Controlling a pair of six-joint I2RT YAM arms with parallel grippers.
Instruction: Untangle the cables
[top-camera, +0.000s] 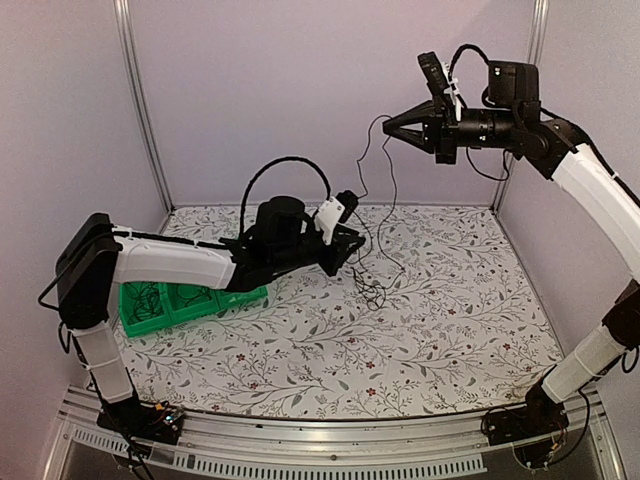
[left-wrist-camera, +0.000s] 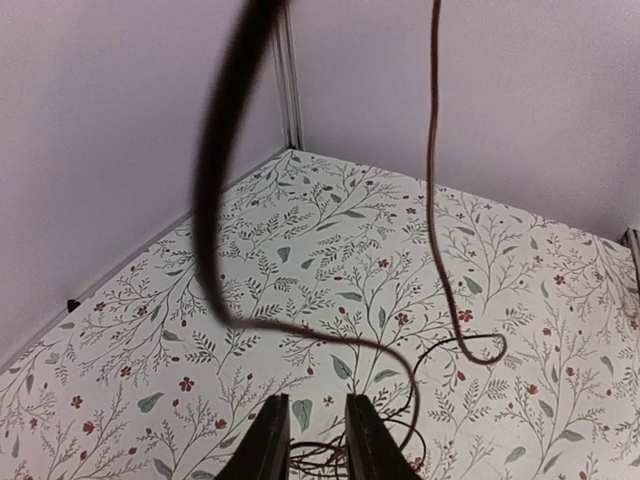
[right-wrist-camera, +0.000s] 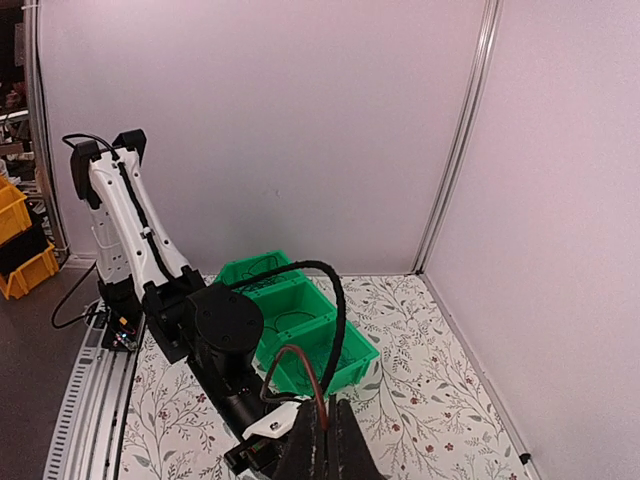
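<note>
My right gripper (top-camera: 390, 127) is raised high at the back right and shut on a thin dark cable (top-camera: 362, 180). The cable hangs down to a small tangle of black wires (top-camera: 372, 291) on the table. In the right wrist view the fingers (right-wrist-camera: 309, 450) pinch this cable (right-wrist-camera: 300, 360), which loops above them. My left gripper (top-camera: 355, 250) reaches to the table's middle, just left of the hanging cable. In its wrist view the jaws (left-wrist-camera: 318, 440) stand apart over the wire tangle (left-wrist-camera: 320, 462). One strand (left-wrist-camera: 435, 150) rises up out of view.
A green three-compartment bin (top-camera: 180, 308) sits at the left beside the left arm, with thin black wires in its compartments (right-wrist-camera: 291, 281). The table has a floral cover, with pale walls and metal posts at the back and sides.
</note>
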